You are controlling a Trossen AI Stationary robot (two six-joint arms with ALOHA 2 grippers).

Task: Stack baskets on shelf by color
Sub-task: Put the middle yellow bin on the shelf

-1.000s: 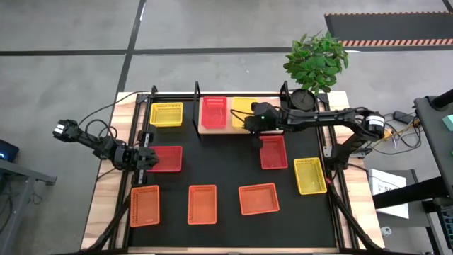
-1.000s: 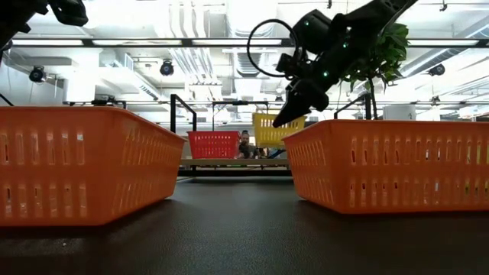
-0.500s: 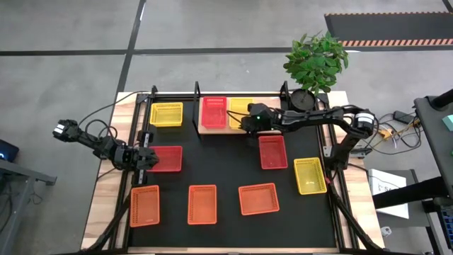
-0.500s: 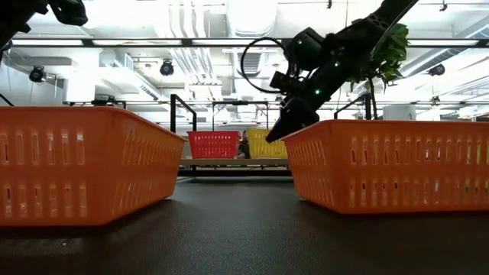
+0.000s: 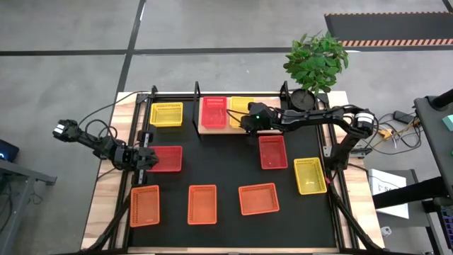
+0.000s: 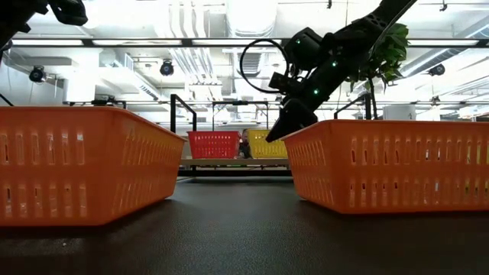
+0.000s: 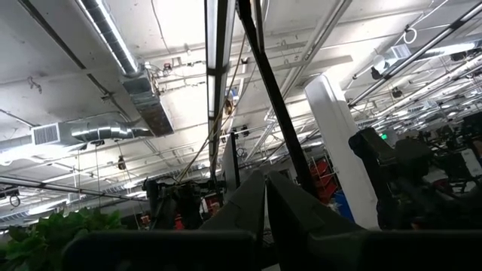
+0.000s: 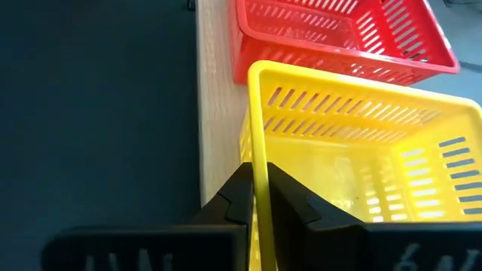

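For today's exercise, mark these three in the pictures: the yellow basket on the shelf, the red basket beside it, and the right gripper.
yellow basket [image 8: 361,165]: right wrist view, on its floor.
red basket [image 5: 214,112]: high view, on its middle.
right gripper [image 8: 254,197]: right wrist view, between the fingers, at the yellow basket's rim.

On the light wooden shelf [image 5: 199,130] at the far side of the bench, a red basket [image 5: 214,112] and a yellow basket [image 5: 239,110] sit side by side, upright with open tops; the yellow one's near wall lies between dark fingers [image 8: 239,202]. Left of the shelf lies another yellow basket [image 5: 166,114]. Mid-bench, one red basket [image 5: 165,159] rests on the left and one [image 5: 272,151] on the right, with a yellow basket [image 5: 310,176] further right. Three orange baskets line the near edge: left [image 5: 144,206], middle [image 5: 202,204], right [image 5: 258,199].
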